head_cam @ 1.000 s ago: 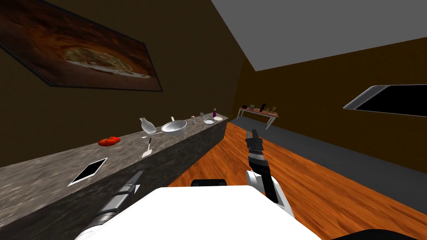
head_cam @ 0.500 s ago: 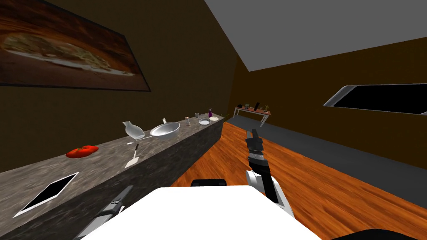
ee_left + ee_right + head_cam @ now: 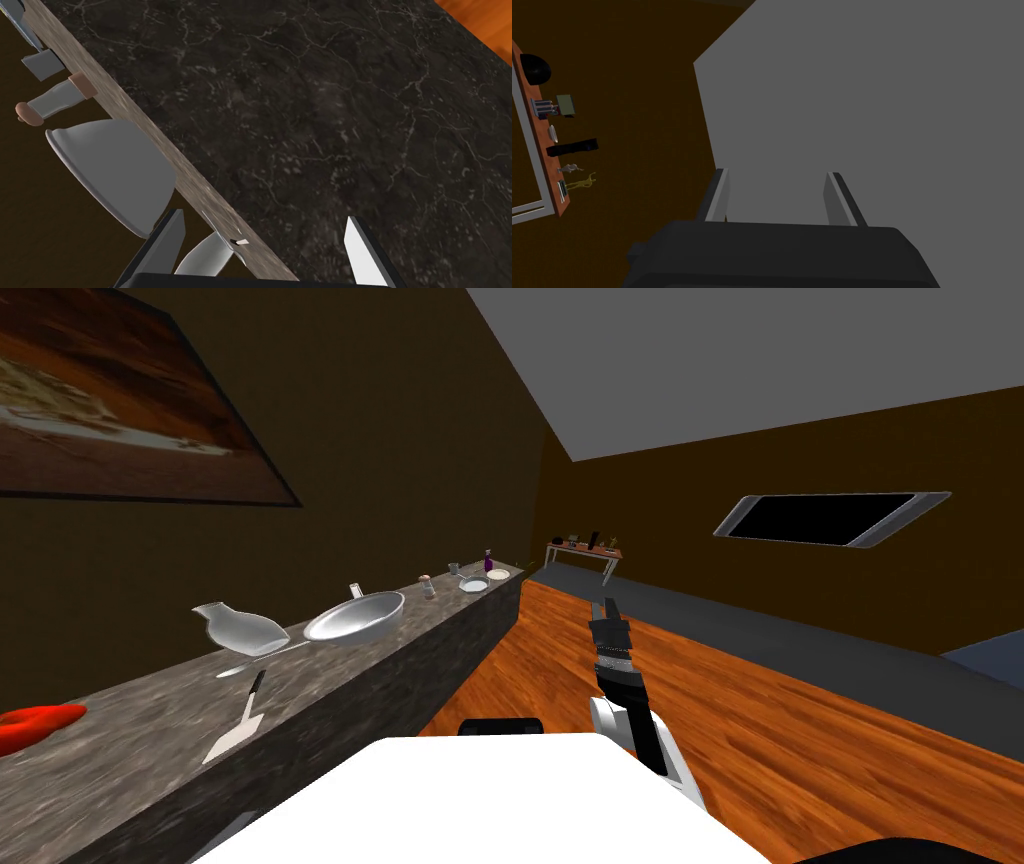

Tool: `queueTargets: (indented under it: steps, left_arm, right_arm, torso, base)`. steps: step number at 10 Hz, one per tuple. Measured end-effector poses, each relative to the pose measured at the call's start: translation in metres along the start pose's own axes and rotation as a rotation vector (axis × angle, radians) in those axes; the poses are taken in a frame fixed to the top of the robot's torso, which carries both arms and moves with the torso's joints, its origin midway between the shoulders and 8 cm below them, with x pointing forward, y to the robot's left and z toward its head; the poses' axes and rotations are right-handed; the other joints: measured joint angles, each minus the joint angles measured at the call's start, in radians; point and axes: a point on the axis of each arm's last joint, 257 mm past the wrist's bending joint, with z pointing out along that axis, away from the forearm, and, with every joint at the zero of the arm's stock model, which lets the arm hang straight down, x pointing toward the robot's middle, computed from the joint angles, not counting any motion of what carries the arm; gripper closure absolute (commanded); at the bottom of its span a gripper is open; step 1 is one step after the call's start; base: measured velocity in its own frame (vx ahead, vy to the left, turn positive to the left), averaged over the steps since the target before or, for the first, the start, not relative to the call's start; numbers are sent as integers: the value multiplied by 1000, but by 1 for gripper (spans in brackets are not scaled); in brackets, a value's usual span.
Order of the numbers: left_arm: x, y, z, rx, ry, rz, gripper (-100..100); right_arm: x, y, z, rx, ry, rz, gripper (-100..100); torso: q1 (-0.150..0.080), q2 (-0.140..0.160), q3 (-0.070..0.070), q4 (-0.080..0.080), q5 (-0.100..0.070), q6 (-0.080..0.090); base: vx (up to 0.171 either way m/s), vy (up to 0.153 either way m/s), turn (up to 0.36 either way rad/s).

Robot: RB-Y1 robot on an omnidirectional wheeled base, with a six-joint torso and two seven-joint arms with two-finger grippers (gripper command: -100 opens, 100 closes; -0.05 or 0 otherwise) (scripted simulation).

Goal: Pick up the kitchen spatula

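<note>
The spatula (image 3: 238, 724) lies flat on the stone counter (image 3: 150, 728) near its front edge, pale blade towards me and dark handle pointing away to the wall. My left gripper (image 3: 265, 247) is open, with nothing between its fingers. It faces the counter's dark marbled front (image 3: 325, 125), just below the top edge. My right gripper (image 3: 608, 612) hangs over the wooden floor, well to the right of the counter. Its fingers (image 3: 718, 194) stand apart around empty space.
Behind the spatula stand a glass carafe (image 3: 240, 628) and a metal pan (image 3: 355, 616), the pan (image 3: 115, 170) also in the left wrist view beside a shaker (image 3: 55, 97). A red object (image 3: 35, 725) lies at the counter's left. Small items sit farther along. Wooden floor (image 3: 760, 728) stretches right.
I have moved along the counter and turned: the spatula, carafe and pan have slid left and nearer, the dark tablet and my left forearm have left the head view. The right arm holds its pose.
</note>
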Motion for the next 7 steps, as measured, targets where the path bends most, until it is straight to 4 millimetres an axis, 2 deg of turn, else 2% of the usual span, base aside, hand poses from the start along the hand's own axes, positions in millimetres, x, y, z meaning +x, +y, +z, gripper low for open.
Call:
queueTargets:
  steps: [1,2,4,5,7]
  left_arm:
    - [-4,18,-11,-58,9,11,-100]
    - [-4,36,-23,-119,20,23,-100]
    - [-13,63,-35,-196,34,41,-100]
    - [-17,82,-46,-252,44,53,-100]
    - [-20,103,-63,-320,58,69,-100]
  right_arm:
    - [0,0,0,0,0,0,0]
    - [0,0,0,0,0,0,0]
    - [0,0,0,0,0,0,0]
    - [0,0,0,0,0,0,0]
    - [0,0,0,0,0,0,0]
  torso:
    - [2,-2,-1,0,0,0]
    - [3,-3,-2,-1,1,0]
    - [5,0,0,0,1,0]
    - [6,-1,0,0,1,0]
    - [3,0,0,0,1,0]
  base:
    - [128,78,-415]
    - [71,85,-109]
    - [72,105,-318]
    - [66,85,-120]
    - [73,111,-312]
